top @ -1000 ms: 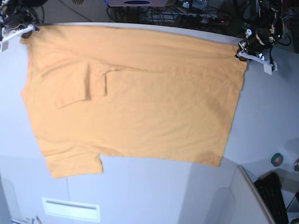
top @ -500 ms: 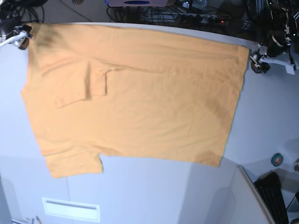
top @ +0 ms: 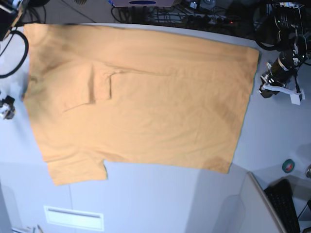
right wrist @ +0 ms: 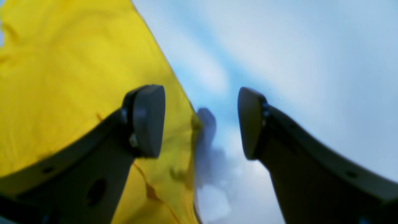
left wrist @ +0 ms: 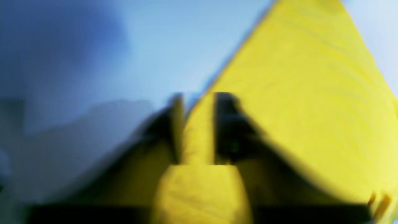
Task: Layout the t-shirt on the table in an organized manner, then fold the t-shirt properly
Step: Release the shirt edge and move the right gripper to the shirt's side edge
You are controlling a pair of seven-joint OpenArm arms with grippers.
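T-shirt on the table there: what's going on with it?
A two-armed robot is laying out a light orange t-shirt before folding it. The shirt lies spread nearly flat on the table, with a small flap folded over on it. The right gripper is open at one edge, holding nothing. The left gripper is slightly open at the opposite edge; its view is too blurred to tell whether it pinches cloth.

Bright, even light; blurred wrist views

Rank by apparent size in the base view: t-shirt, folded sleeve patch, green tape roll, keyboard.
1. t-shirt
2. folded sleeve patch
3. keyboard, cropped by the frame, so close to the sleeve patch and unsure
4. green tape roll
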